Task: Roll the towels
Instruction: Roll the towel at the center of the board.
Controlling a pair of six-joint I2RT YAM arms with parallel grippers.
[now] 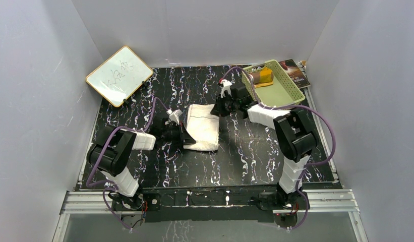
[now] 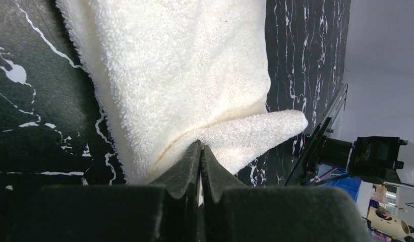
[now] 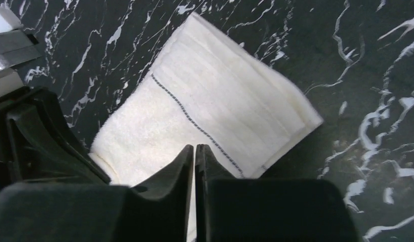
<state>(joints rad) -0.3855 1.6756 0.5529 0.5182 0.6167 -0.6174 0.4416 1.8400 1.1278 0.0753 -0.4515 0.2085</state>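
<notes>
Seen from above, a cream-white terry towel [image 1: 203, 126] lies folded in a rough rectangle near the middle of the black, white-veined marble-pattern table [image 1: 255, 151], between the 2 arms. The left gripper [image 1: 178, 132] sits at its left edge and the right gripper [image 1: 220, 107] at its far right corner. A rolled orange-and-brown towel [image 1: 260, 76] lies at the far end of a pale green slotted plastic basket [image 1: 290, 93] at the table's far right. A wood-framed whiteboard [image 1: 119, 75] stands tilted at the far left.

In the left wrist view, the left gripper [image 2: 200, 147] has its fingers pressed together, clamped on a raised fold of the cream-white terry towel [image 2: 179, 65].

In the right wrist view, the right gripper [image 3: 194, 148] has its 2 fingers meeting tip to tip over the near edge of the cream-white terry towel [image 3: 215, 106]. I cannot tell whether any cloth is pinched between them. A thin dark stitched line crosses the cloth.
</notes>
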